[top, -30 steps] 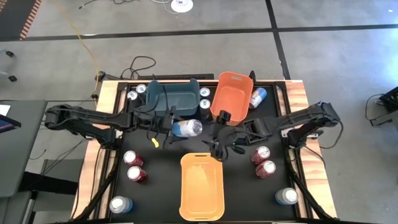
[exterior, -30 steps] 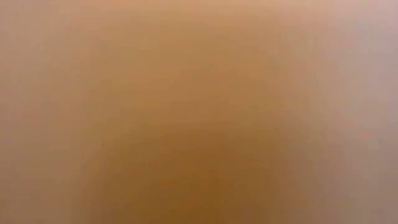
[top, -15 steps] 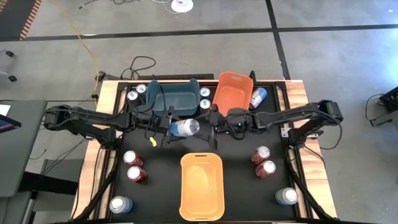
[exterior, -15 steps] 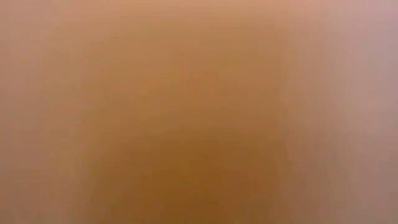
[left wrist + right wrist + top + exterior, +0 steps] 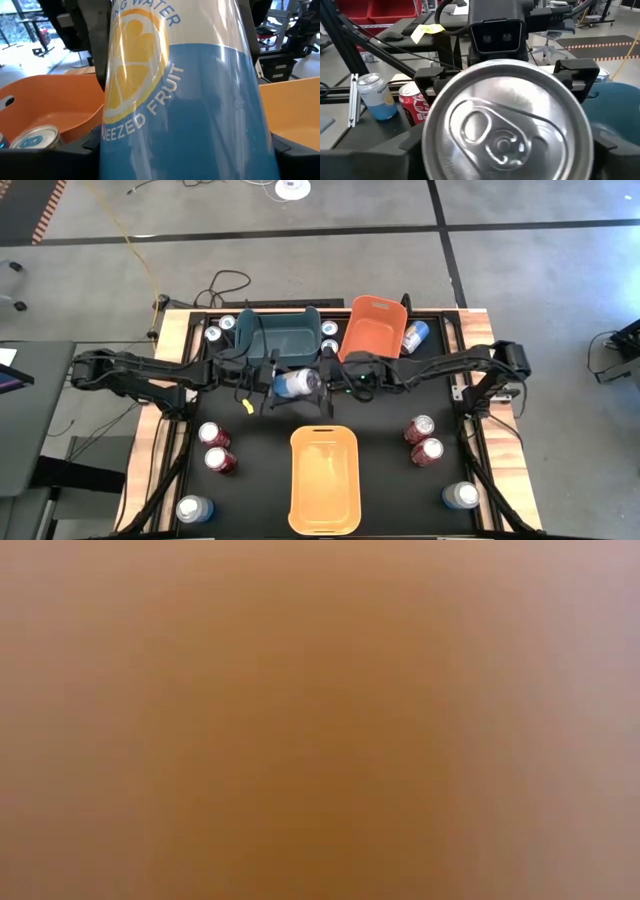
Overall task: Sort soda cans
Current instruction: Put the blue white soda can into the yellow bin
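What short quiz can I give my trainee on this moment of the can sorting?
1. True or false: the left gripper holds a red can.
2. Which bin sits apart from the other two? A teal; B yellow-orange bin; C orange.
3. In the high view, how many red cans stand to the right of the yellow-orange bin?
Key: 1 false, it holds a pale blue can on its side above the table; 2 B; 3 two.
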Robot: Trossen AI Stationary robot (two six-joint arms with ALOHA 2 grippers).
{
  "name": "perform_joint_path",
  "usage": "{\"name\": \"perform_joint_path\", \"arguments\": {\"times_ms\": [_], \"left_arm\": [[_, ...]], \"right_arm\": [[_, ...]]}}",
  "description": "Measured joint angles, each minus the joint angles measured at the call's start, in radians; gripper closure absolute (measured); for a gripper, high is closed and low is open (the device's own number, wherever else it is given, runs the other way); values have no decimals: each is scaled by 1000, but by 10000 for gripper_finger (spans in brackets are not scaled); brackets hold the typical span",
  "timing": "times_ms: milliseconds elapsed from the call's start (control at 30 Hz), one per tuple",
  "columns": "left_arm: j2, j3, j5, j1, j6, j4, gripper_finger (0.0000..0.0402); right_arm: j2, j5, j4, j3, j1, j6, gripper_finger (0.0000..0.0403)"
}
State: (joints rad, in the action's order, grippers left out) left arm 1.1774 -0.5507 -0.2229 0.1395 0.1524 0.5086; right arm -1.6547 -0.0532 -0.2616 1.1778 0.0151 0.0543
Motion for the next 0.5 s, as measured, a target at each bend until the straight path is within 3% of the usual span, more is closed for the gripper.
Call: {"name": "perform_joint_path", "arguments": {"times_ms": [133, 333, 500], "left_arm": [[0, 0, 10, 0, -3, -9, 118], [0, -10, 7, -2, 39, -54, 108], [-16, 4, 42, -9, 127, -239, 82]], "right_arm": [[12, 1, 22, 0, 2, 14, 116], [58, 2, 64, 1, 11, 16, 117], [122, -50, 349, 77, 20, 54, 117]]}}
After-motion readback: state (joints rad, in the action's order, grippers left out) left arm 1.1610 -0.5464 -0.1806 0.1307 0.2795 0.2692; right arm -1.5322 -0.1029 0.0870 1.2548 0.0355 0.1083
